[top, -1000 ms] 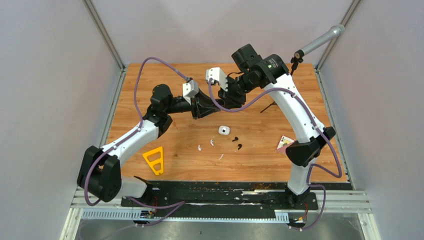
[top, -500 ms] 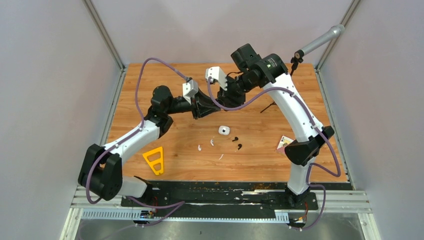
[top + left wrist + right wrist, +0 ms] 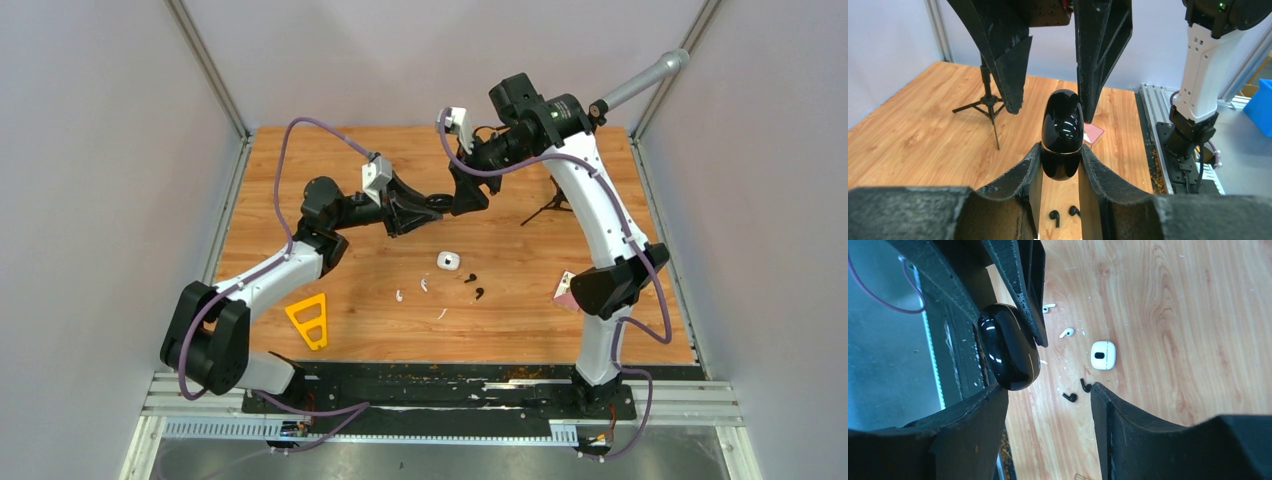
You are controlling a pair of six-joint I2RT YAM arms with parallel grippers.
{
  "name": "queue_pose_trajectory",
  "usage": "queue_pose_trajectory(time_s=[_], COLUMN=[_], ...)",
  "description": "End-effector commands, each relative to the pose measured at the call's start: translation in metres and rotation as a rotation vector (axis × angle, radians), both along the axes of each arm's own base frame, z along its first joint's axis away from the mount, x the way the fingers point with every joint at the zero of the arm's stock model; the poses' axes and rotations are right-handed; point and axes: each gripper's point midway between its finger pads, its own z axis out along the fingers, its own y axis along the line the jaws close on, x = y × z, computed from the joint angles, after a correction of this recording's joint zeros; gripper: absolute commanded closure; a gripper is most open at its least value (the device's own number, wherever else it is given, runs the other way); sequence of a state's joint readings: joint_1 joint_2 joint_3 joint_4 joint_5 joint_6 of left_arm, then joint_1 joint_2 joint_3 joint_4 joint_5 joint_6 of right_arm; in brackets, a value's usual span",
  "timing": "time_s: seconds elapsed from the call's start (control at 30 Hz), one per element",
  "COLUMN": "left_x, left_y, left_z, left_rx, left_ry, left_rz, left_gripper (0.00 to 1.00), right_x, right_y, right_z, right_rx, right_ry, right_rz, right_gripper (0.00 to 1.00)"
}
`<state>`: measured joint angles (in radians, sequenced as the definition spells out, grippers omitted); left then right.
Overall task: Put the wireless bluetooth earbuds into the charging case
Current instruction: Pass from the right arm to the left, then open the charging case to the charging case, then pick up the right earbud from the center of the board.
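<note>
A glossy black charging case [image 3: 1062, 125] stands clamped between the pads of my left gripper [image 3: 1060, 151], held above the table with its lid closed. My right gripper [image 3: 1048, 392] is open; its fingers [image 3: 1103, 50] straddle the top of the case, and whether they touch it I cannot tell. In the top view the two grippers meet at mid-table, left gripper [image 3: 436, 200] beside right gripper [image 3: 466, 197]. Two black earbuds [image 3: 470, 277] [image 3: 479, 293] lie on the wood below. Two white earbuds [image 3: 399, 296] [image 3: 424, 285] lie left of them. A white case [image 3: 447, 262] sits closed nearby.
A thin white sliver [image 3: 441, 314] lies toward the near edge. A yellow triangle [image 3: 308, 321] lies near left, a pink card [image 3: 568, 287] near right. A small black tripod [image 3: 548, 210] stands at the back right, with a grey rod [image 3: 640, 80] above the far corner.
My right gripper has opened, letting go of the black case, and its wrist has turned a little, almost in place. The left gripper keeps its hold on the case.
</note>
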<state>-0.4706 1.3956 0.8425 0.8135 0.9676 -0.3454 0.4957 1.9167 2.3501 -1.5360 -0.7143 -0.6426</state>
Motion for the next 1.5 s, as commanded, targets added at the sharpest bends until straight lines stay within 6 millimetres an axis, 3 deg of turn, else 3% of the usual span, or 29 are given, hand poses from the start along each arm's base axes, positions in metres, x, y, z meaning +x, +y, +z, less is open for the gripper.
queue_pose_trajectory(time_s=[0.0, 0.33, 0.73, 0.83, 0.97, 1.1, 1.2, 1.33, 1.47], left_x=[-0.008, -0.007, -0.001, 0.003, 0.009, 0.016, 0.02, 0.024, 0.029], left_y=[0.001, 0.002, 0.002, 0.003, 0.007, 0.012, 0.017, 0.028, 0.043], left_z=[0.014, 0.013, 0.01, 0.008, 0.009, 0.018, 0.032, 0.055, 0.074], left_rx=[-0.033, -0.038, -0.04, -0.04, -0.046, -0.058, -0.073, -0.09, -0.1], left_ry=[-0.061, -0.07, -0.054, -0.035, -0.013, 0.015, 0.032, 0.038, 0.03], left_rz=[-0.019, -0.01, 0.021, 0.044, 0.068, 0.085, 0.097, 0.125, 0.17], left_gripper=[1.0, 1.0, 1.0, 1.0, 1.0, 1.0, 1.0, 1.0, 1.0], right_x=[0.008, 0.034, 0.025, 0.018, 0.009, 0.017, 0.024, 0.025, 0.017], right_y=[0.01, 0.012, 0.013, 0.011, -0.005, -0.038, -0.065, -0.087, -0.091], right_z=[0.011, 0.038, 0.042, 0.054, 0.081, 0.083, 0.053, -0.013, -0.087], right_rx=[0.08, 0.229, 0.249, 0.281, 0.33, 0.3, 0.204, 0.038, -0.089], right_ry=[0.057, 0.122, 0.155, 0.159, 0.084, 0.007, -0.03, -0.023, 0.099], right_rz=[-0.031, -0.147, -0.142, -0.12, -0.109, -0.193, -0.235, -0.26, -0.301], right_gripper=[0.39, 0.41, 0.4, 0.4, 0.34, 0.32, 0.35, 0.47, 0.64])
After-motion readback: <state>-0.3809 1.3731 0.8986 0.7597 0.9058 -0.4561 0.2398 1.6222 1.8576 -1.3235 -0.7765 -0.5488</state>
